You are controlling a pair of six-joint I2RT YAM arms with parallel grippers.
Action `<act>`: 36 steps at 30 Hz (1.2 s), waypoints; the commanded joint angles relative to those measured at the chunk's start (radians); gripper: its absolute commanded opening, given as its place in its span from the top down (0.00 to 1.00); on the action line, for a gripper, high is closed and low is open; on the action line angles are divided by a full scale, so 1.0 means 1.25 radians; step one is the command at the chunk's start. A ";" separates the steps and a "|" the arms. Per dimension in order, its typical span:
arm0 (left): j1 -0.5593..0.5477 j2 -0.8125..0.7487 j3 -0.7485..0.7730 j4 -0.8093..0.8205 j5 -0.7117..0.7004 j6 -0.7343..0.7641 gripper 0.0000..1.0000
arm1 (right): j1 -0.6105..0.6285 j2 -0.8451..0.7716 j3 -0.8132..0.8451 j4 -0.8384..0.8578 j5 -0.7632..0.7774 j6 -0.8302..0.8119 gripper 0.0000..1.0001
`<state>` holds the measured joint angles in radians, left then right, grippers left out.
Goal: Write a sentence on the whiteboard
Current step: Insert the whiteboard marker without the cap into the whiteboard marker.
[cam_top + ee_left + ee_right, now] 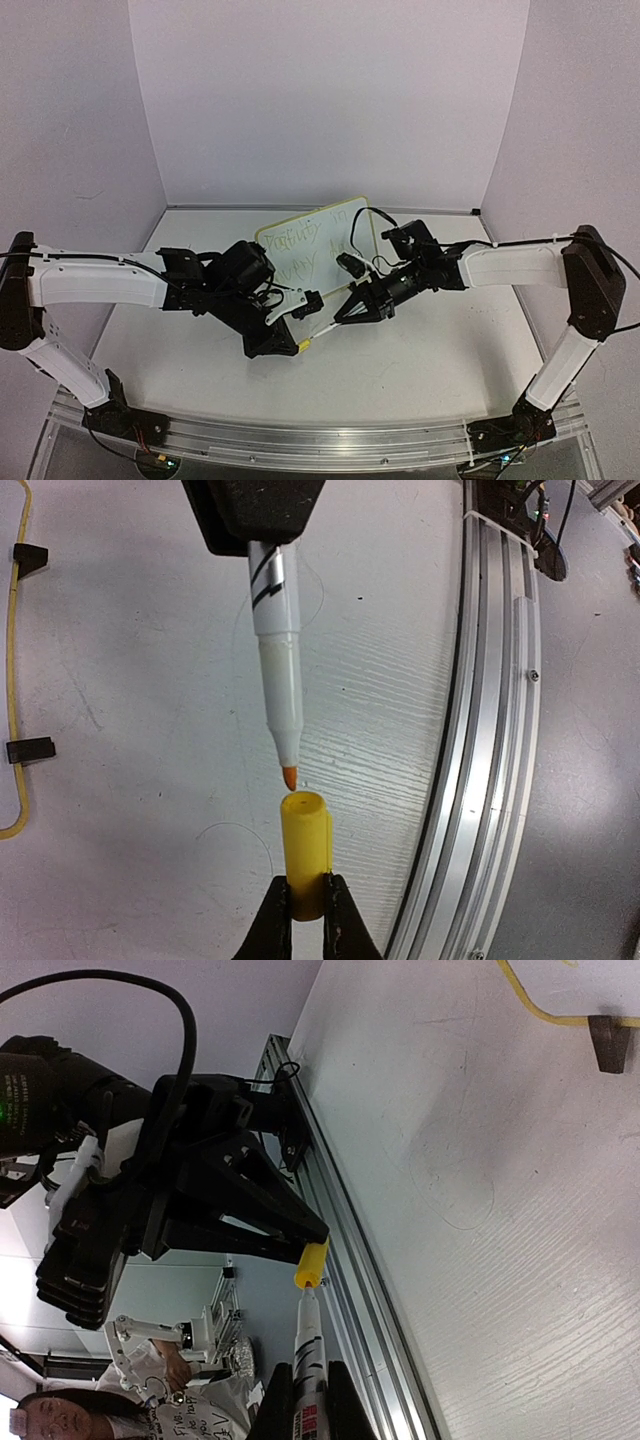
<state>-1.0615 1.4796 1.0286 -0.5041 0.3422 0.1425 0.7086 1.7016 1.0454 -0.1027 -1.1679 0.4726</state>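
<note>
The whiteboard stands tilted at the back centre on small black feet, its pale yellow rim showing. The sentence runs in faint handwriting across its face. In front of the board my right gripper is shut on the white marker pen. The pen's orange tip is bare. My left gripper is shut on the yellow cap, open end towards the tip. A small gap separates tip and cap. Both meet low over the table.
An aluminium rail runs along the near table edge, well in front of the cap and pen. The white tabletop lies below both grippers. Pale enclosure walls close in the back and sides. Cables loop over the right wrist.
</note>
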 commanded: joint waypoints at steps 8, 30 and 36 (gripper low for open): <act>-0.005 0.012 0.037 0.024 0.016 0.018 1.00 | 0.009 0.025 0.040 -0.003 -0.025 -0.016 1.00; -0.005 0.010 0.027 0.034 0.018 0.011 1.00 | 0.016 0.029 0.041 -0.026 -0.027 -0.037 1.00; -0.005 0.008 0.020 0.034 0.026 0.010 1.00 | 0.013 0.009 0.055 -0.026 -0.005 -0.035 1.00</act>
<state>-1.0622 1.5021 1.0286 -0.5041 0.3485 0.1532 0.7235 1.7355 1.0701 -0.1329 -1.1935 0.4458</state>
